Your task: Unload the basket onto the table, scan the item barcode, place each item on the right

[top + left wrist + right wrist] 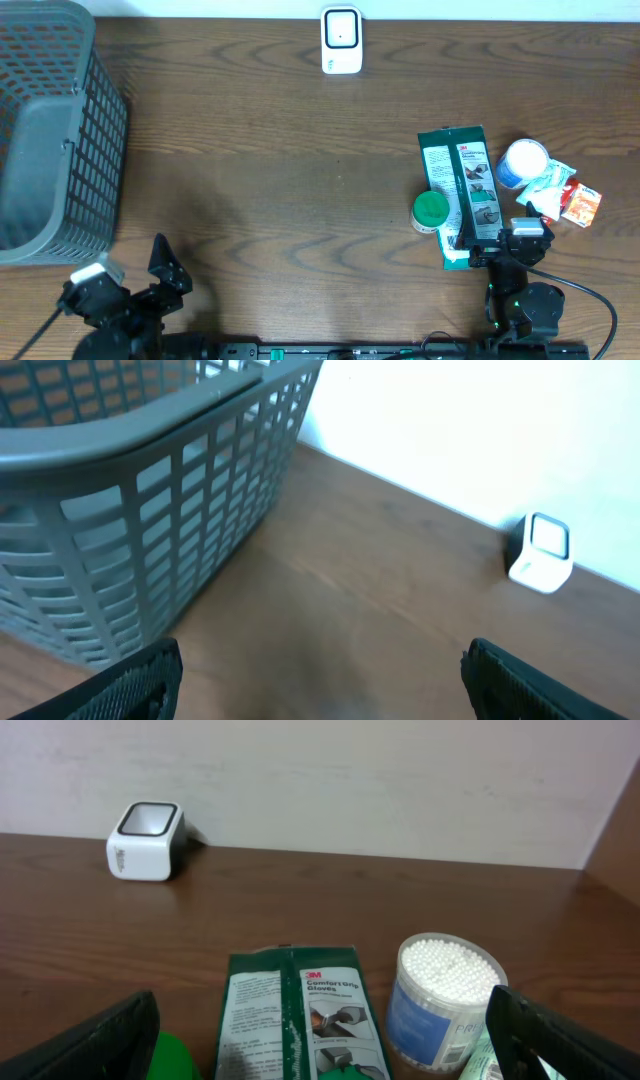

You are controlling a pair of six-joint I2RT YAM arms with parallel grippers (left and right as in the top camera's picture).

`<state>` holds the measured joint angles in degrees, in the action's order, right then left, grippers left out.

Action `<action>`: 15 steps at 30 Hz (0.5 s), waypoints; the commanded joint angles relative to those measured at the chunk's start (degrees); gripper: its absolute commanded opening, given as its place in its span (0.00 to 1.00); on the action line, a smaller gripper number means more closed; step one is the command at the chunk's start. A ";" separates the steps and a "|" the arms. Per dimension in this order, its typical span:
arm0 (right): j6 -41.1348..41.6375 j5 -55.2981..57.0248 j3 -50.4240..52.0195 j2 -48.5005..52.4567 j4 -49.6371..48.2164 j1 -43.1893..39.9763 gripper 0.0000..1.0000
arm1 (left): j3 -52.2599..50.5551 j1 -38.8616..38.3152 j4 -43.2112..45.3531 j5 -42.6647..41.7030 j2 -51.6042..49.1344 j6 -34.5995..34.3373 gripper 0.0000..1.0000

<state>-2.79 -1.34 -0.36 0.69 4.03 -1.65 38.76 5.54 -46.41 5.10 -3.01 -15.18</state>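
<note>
Overhead, the green package [460,195] is lying ungrasped, well apart from the scanner [341,40]; scanning is not yet beginning. Both pairs of jaws are hanging released, empty.

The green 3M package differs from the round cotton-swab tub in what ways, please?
The green 3M package lies flat and rectangular; the round cotton-swab tub stands upright, cylindrical. The package is green, the tub clear with a blue label. Both rest on the wooden table.
</note>
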 commanded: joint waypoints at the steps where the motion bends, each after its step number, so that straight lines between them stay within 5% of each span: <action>1: -0.68 -0.24 0.07 -0.35 0.24 -0.52 0.99 | -2.54 0.28 2.49 0.70 2.95 0.11 0.89; 7: -0.68 -0.24 0.07 -0.35 0.24 -0.50 0.99 | -7.08 0.15 18.43 -0.35 2.89 0.09 0.89; 15: -0.68 -0.24 0.07 -0.35 0.24 -0.50 0.99 | -22.67 -0.85 62.58 -2.10 2.89 -2.56 0.89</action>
<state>-2.79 -1.34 -0.36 0.69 4.05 -1.65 20.67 5.26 11.00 3.97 -0.47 -15.64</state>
